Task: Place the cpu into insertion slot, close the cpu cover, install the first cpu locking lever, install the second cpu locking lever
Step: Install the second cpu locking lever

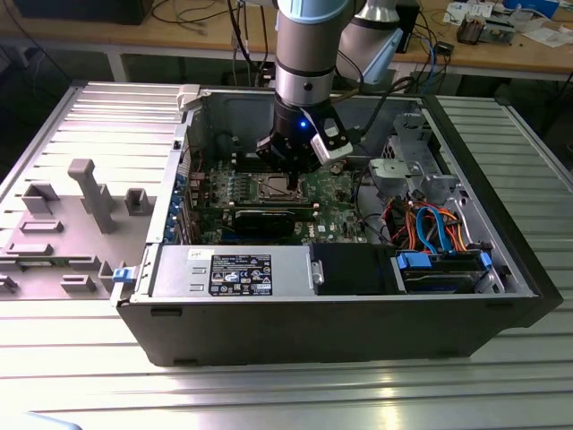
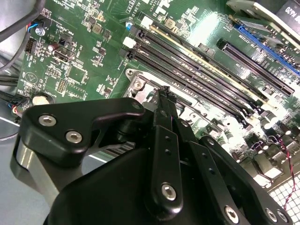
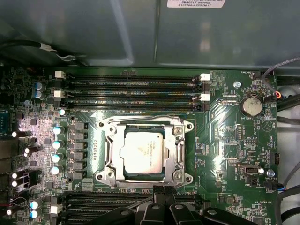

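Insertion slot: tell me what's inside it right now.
In the first wrist view the cpu sits in the insertion slot, with the cpu cover framing it. The chip hides the pin field beneath.

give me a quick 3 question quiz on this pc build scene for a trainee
1. True or false: the cpu lies in the insertion slot.
2. The cpu cover is: A) lowered around the chip B) standing upright C) lying outside the case.
3. Fill in: the gripper hovers at the socket edge beside a bank of black ____ slots.

Key: 1 true. 2 A. 3 memory; those memory slots run along that edge.
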Robot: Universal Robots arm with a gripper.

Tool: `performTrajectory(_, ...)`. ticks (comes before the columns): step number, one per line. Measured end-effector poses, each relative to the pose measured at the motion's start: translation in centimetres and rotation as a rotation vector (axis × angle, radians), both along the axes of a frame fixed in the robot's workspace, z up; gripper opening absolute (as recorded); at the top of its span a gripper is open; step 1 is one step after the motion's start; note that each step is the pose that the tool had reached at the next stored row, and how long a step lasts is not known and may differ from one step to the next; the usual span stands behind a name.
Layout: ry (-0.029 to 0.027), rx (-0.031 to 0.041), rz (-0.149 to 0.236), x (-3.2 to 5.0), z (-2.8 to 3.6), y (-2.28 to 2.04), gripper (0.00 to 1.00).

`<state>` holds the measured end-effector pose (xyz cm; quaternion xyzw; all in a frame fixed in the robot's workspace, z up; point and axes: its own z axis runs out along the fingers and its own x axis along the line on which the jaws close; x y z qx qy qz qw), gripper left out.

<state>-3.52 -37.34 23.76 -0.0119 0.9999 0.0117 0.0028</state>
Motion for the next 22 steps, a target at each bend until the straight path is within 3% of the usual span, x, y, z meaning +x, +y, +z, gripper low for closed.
performTrajectory(7, 0.0001, -0.0001, 0.0, -0.07, 0.0, -0.12, 0.11)
performTrajectory(12, 0.0, 0.0005, 0.0, -0.42, -0.01, -0.77, 0.11)
performTrajectory(14, 0.001, 0.0065, 0.0, -0.53, -0.01, -1.04, 0.11)
performTrajectory(15, 0.0045, 0.0093, 0.0, -0.54, -0.01, -1.07, 0.11)
performTrajectory(16, 0.0187, 0.0123, 0.0, -0.56, -0.02, -1.09, 0.11)
performTrajectory(17, 0.0267, 0.015, 0.0, -0.57, -0.01, -1.14, 0.11)
performTrajectory(18, 0.0303, 0.0173, 0.0, -0.6, -0.02, -1.22, 0.11)
performTrajectory(19, 0.0309, 0.0201, 0.0, -0.88, -0.11, -1.55, 0.11)
performTrajectory(22, 0.0309, 0.0249, 0.0, -1.58, -0.3, -1.81, 0.11)
